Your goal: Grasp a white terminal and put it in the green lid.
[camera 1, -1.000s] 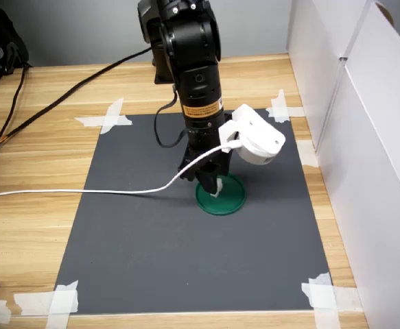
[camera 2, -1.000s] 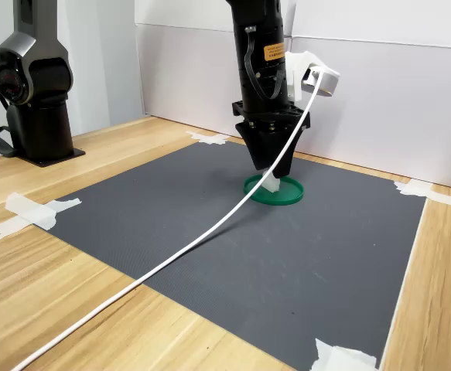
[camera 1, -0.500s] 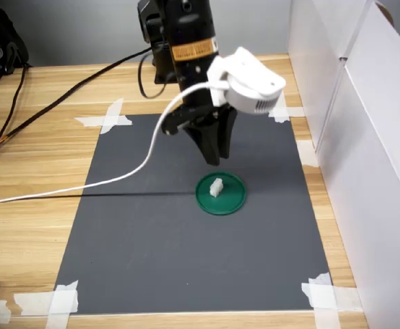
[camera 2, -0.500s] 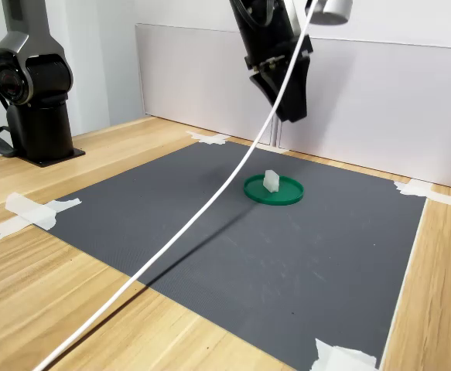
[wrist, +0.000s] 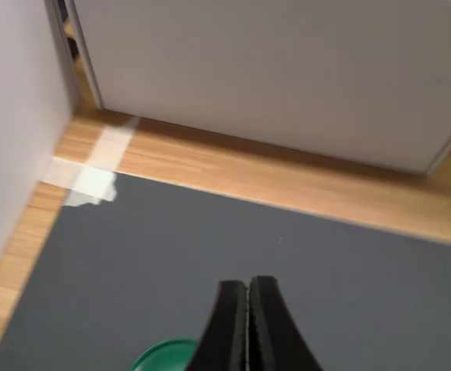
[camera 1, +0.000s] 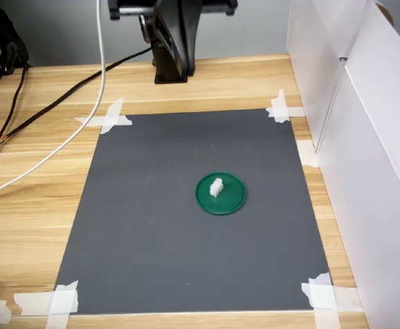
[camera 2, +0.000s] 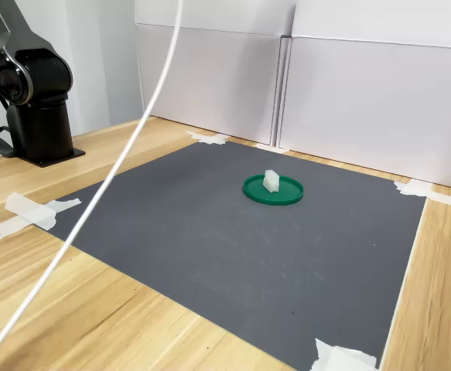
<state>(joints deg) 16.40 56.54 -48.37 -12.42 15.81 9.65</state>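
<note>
The white terminal stands inside the green lid near the middle of the dark mat in both exterior views. My gripper appears in the wrist view and at the top of the first exterior view, high above the mat. Its two black fingers are pressed together with nothing between them. A sliver of the green lid shows beside the fingers; the terminal is hidden there. In the second exterior view the gripper is out of frame; only the arm's base shows.
A dark grey mat is taped to the wooden table. White panels wall off one side. A white cable hangs across the table. Black cables trail near the arm's base.
The gripper let go of the white terminal in the green lid, rose clear of it and lifted out of the second exterior view. The white cable swung away with it.
</note>
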